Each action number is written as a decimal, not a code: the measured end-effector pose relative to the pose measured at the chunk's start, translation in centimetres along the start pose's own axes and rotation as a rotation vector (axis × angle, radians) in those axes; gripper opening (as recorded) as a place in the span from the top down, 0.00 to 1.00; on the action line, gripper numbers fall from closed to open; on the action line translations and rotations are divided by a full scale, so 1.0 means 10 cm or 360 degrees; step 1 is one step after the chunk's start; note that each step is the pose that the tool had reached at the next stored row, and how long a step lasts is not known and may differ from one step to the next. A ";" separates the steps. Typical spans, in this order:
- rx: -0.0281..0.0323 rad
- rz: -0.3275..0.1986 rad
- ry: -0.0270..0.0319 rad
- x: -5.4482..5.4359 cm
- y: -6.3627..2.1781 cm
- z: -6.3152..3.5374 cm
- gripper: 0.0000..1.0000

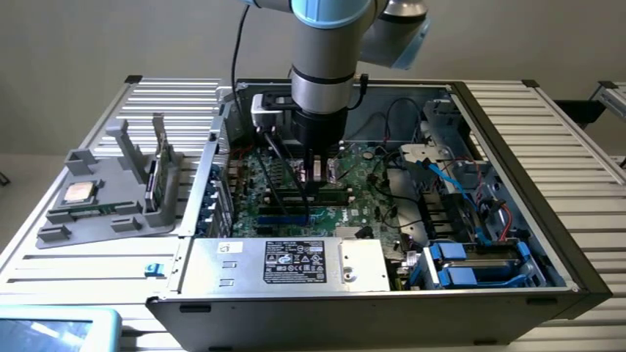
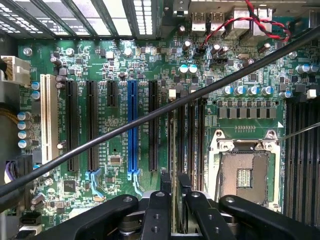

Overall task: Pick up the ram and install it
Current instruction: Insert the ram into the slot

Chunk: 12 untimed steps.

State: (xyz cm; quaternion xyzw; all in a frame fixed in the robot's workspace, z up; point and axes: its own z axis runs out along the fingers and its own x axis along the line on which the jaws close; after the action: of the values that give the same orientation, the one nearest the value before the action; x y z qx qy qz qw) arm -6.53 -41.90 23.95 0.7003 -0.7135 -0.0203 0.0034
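I see ram (image 2: 174,200) held edge-on between gripper (image 2: 174,192) fingers, standing upright over memory slots (image 2: 187,145) on motherboard (image 2: 100,65), just beside empty processor socket (image 2: 245,172). Pincer clamped on ram, fingers pressing both faces. In exterior view, arm (image 1: 328,66) reaches straight down into open computer case (image 1: 509,147), gripper low over board centre. Black cable (image 2: 150,117) crosses diagonally in wrist view. Grey holder tray (image 1: 102,198) sits on table at exterior view's left, square processor chip (image 1: 78,192) on it.

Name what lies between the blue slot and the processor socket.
Wrist view: one black expansion slot, then the memory slots, under a black cable.
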 end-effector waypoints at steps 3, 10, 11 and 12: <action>0.00001 0.0000 -0.00003 0.00 0.000 -0.002 0.81; 0.00000 0.0000 -0.00002 0.00 0.000 -0.002 0.81; 0.00000 0.0000 -0.00001 0.00 0.000 -0.002 0.81; 0.00000 0.0000 -0.00001 0.00 0.000 -0.002 0.81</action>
State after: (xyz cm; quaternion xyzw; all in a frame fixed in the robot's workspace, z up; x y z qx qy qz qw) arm -6.53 -41.90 23.98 0.7003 -0.7135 -0.0203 0.0033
